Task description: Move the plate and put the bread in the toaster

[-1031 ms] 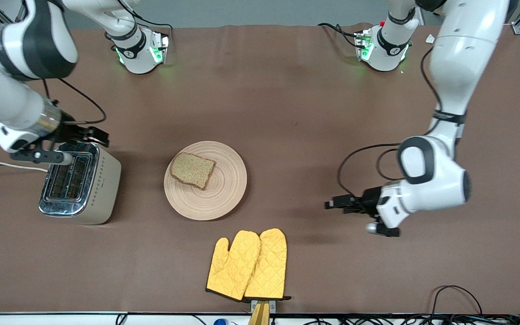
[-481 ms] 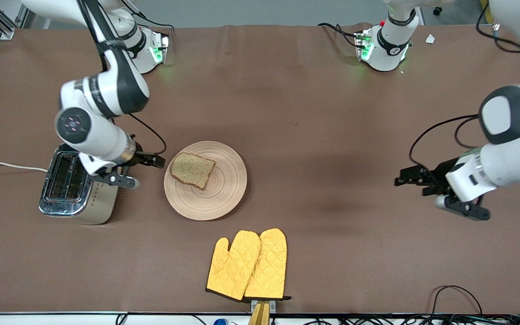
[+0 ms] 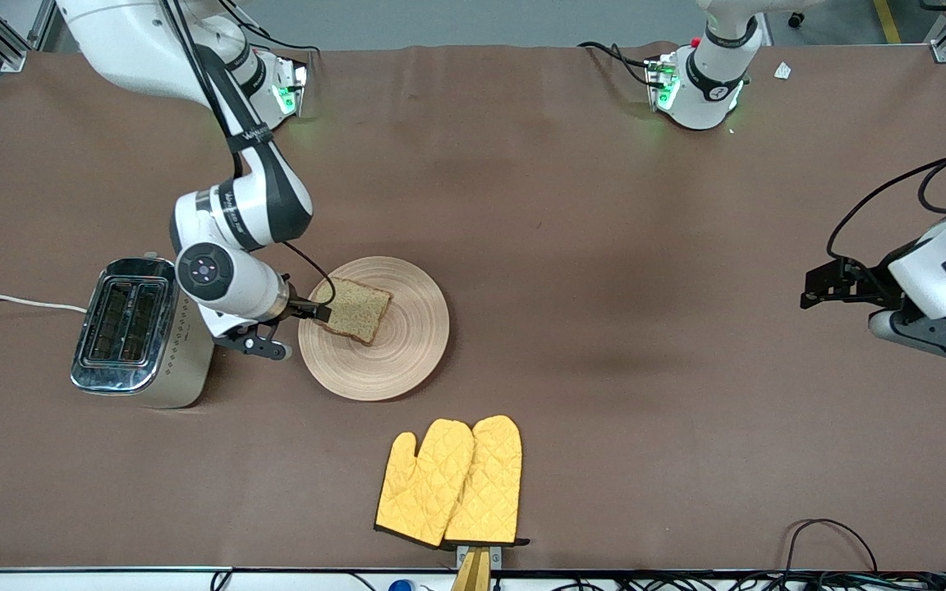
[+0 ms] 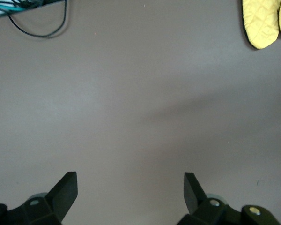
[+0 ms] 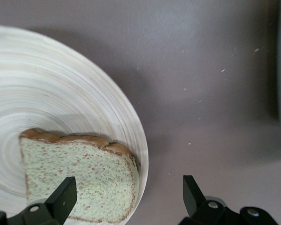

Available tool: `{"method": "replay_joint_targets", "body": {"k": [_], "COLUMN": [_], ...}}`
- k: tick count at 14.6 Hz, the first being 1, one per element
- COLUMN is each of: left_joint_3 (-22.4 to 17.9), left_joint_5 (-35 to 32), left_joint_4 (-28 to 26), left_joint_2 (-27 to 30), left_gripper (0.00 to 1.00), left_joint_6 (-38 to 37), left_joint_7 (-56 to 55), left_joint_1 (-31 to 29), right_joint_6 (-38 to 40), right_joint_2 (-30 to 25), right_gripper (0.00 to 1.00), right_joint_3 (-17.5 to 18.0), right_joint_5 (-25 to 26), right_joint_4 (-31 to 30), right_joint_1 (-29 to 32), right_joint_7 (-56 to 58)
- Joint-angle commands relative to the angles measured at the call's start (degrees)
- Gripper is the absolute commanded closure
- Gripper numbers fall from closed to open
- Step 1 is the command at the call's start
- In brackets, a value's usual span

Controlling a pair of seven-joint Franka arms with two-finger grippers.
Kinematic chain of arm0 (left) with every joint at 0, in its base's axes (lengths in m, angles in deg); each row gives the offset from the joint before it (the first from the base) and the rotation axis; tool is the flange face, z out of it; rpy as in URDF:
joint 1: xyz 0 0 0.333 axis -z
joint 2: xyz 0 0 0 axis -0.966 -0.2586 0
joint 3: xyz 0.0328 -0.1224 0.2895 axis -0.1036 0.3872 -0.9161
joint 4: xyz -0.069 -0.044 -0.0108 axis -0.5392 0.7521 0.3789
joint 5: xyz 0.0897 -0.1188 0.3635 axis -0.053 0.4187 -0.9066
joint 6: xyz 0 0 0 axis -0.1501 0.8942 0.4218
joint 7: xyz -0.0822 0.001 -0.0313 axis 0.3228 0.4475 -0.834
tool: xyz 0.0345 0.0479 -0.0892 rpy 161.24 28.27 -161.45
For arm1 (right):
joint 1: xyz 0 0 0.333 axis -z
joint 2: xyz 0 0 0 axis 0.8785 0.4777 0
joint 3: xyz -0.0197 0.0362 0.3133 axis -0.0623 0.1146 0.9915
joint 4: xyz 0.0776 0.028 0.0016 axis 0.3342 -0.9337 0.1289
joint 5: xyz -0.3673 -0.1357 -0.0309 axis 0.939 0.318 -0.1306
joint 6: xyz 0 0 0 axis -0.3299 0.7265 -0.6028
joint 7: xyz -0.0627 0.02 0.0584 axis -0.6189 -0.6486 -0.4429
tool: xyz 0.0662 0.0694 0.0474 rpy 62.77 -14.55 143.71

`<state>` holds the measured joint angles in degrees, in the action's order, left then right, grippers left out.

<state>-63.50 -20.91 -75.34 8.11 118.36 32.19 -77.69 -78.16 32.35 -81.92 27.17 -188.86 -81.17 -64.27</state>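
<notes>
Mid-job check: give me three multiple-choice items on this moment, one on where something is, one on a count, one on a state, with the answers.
1. Where is the bread?
A. in a toaster slot
B. on the wooden plate
C. on the oven mitts

2. How many yellow oven mitts lie on the table?
A. one
B. two
C. three

3. What is the state of the right tool?
A. open, over the plate's rim at the bread's edge
B. shut on the bread
C. shut on the toaster cord

Answers:
1 B, the slice lies flat on the plate, and both slots of the toaster look empty.
2 B, a pair lies side by side, nearer to the front camera than the plate.
3 A, the right wrist view shows its fingers spread wide with nothing held. The left tool is drawing back, open over bare table at its own end.
</notes>
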Motion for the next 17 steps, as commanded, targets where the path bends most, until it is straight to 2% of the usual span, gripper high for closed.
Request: {"method": "replay_joint_targets", "body": {"k": [1, 2, 6, 8, 12, 16, 17], "left_joint_3": [0.37, 0.20, 0.02, -0.07, 0.02, 0.72, 0.72], "left_joint_5": [-0.93, -0.84, -1.54, -2.33, -2.42, -2.60, -2.60], "left_joint_4": [0.41, 0.15, -0.03, -0.03, -0.12, -0.21, -0.21], "left_joint_2": [3.02, 4.86, 6.02, 6.55, 7.17, 7.52, 7.52], "left_gripper": [0.00, 0.00, 0.00, 0.00, 0.00, 0.00, 0.00], "left_joint_6": [-1.57, -1.48, -3.49, -3.67, -4.03, -3.94, -3.76], "left_joint_7": [-1.01, -1.71, -9.53, -9.71, -9.80, -9.89, -9.89], "left_joint_1": [-0.31, -1.18, -1.63, -1.72, -1.63, -1.37, -1.28], "right_joint_6": [-0.16, -0.16, -4.11, -4.20, -4.29, -4.12, -4.11], "right_joint_2": [-0.07, 0.19, 0.19, 0.19, 0.28, 0.19, 0.28], "right_gripper": [0.00, 0.00, 0.00, 0.00, 0.00, 0.28, 0.29], "right_joint_3": [-0.46, -0.37, -0.28, -0.28, -0.37, -0.28, -0.28], "right_joint_5": [-0.26, -0.27, -1.40, -5.17, -5.36, -6.24, -6.33], "right_joint_4": [-1.14, -1.58, -6.67, -6.85, -6.85, -6.68, -6.50], "right_joint_1": [-0.42, -0.33, -0.42, -0.60, -1.12, -1.21, -1.56], "right_joint_7": [-1.66, -1.66, -1.92, -1.84, -1.92, -3.50, -4.12]}}
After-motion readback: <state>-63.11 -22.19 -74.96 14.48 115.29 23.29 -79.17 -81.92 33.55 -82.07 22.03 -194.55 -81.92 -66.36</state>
